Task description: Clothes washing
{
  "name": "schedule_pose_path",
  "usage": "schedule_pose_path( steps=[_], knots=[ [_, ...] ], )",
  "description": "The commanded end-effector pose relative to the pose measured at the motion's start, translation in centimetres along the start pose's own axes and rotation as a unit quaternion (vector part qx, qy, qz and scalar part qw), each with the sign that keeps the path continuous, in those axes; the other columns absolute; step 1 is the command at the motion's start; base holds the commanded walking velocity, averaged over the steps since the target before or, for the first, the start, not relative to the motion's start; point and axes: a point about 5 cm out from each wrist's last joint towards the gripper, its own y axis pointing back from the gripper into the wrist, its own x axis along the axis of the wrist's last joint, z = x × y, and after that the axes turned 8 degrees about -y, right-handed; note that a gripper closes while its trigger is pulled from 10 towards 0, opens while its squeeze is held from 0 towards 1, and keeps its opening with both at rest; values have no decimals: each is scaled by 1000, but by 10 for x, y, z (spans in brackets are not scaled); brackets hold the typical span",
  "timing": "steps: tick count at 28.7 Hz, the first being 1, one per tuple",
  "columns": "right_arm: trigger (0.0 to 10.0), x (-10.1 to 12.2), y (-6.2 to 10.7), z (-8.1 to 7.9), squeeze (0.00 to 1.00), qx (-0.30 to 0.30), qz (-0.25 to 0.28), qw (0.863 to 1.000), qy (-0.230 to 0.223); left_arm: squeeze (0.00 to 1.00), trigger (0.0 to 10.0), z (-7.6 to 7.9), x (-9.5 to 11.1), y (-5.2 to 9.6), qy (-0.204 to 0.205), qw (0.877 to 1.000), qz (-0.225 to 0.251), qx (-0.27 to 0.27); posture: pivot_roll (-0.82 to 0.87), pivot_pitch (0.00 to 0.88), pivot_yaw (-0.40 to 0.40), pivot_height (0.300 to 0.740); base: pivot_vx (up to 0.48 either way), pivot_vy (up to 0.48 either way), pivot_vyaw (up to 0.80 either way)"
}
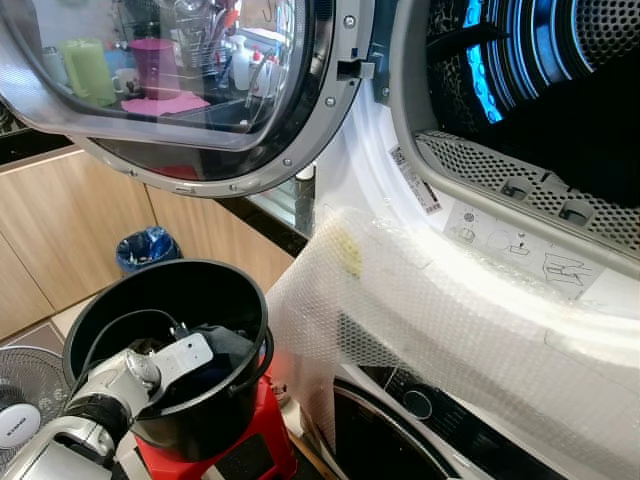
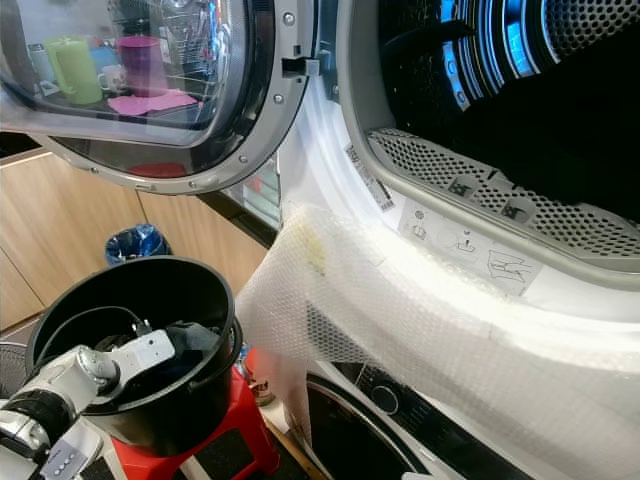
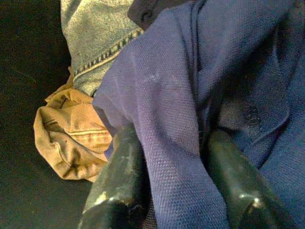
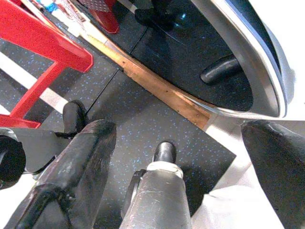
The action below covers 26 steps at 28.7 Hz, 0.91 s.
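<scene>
your left gripper [image 3: 174,181] is down in the black bucket [image 1: 105,310], fingers [image 3: 119,181] closed on the blue shirt [image 3: 190,90]; your right gripper [image 4: 181,162] hangs spread wide, empty.

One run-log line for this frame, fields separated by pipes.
stage: picking from bucket | left gripper: closed around blue shirt | right gripper: open, idle near floor | dryer door: open

A red stool [image 1: 262,436] stood on the dark speckled floor [image 4: 143,124] and carried a black bucket [image 1: 215,290]; a fan [image 1: 25,385] stood just beside it.
</scene>
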Motion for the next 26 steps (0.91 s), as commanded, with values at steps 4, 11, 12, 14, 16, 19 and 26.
schedule_pose_path(
  steps=[4,11,12,14,16,19,26],
  knots=[
    [10000,-2,0,0,0,-3,-5,1000,2,0,0,8,-9,-3,27,1000,-7,-10,189,93,-59,740,0,0,0],
    [10000,-1,0,-2,0,-1,-4,1000,3,0,0,-4,-9,2,56,998,3,17,193,92,-60,740,0,0,0],
    [10000,0,0,-2,0,0,-3,1000,3,0,0,-7,-9,4,63,998,6,23,196,91,-62,740,0,0,0],
    [10000,1,0,-2,0,0,-1,1000,0,0,0,-11,-10,6,70,997,9,30,196,91,-62,740,0,0,0],
    [10000,2,-1,-2,0,0,1,1000,-3,0,0,-17,-10,11,87,995,20,40,196,91,-62,740,0,0,0],
    [10000,3,-1,-3,0,2,2,1000,-5,0,0,-23,-6,16,117,991,42,42,202,89,-67,740,0,0,0],
    [10000,4,-1,-4,0,6,3,1000,-9,0,0,-36,7,33,176,978,108,37,212,88,-70,740,0,0,0]
  ],
)
